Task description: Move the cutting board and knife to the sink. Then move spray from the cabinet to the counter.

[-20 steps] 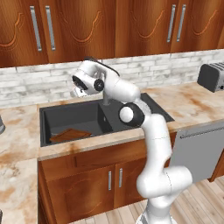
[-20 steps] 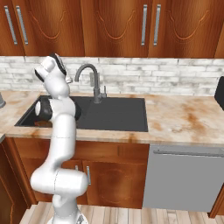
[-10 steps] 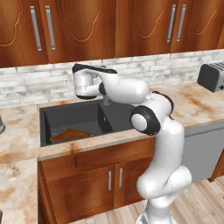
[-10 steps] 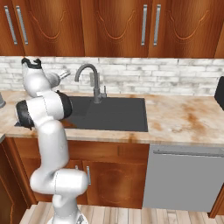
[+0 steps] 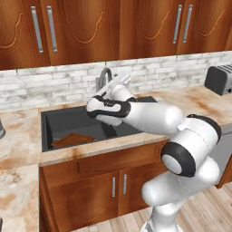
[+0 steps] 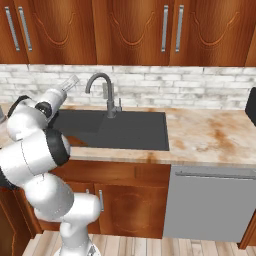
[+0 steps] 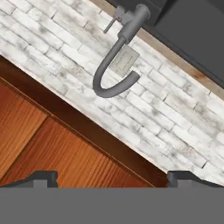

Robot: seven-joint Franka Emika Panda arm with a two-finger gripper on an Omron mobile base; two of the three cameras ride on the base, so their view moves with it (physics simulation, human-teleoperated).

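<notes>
Dark grey and wide, the sink (image 5: 68, 122) is set into the beige, rust-blotched counter (image 5: 18, 149), and the brown wooden cutting board (image 5: 72, 139) lies inside the basin, leaning against its front wall at the left end. In the right base view a corner of the same board (image 6: 75, 141) shows in the basin just past the robot's dark elbow joint. The knife cannot be made out in any view. The curved grey gooseneck faucet (image 6: 102, 90) stands at the back of the sink against the whitish brick backsplash (image 6: 200, 90). Above it hang the reddish-brown wall cabinets (image 5: 86, 27), their doors closed, so the spray is hidden. A dark toaster (image 5: 219, 79) sits on the counter at the far right. The arm bends over the sink with the gripper (image 7: 112, 177) raised and aimed at the wall; in the hand view its two dark fingertips (image 7: 41, 177) stand spread wide apart with nothing between them, and beyond them lie the faucet (image 7: 116, 65), the brick and the underside of a cabinet (image 7: 52, 148).
</notes>
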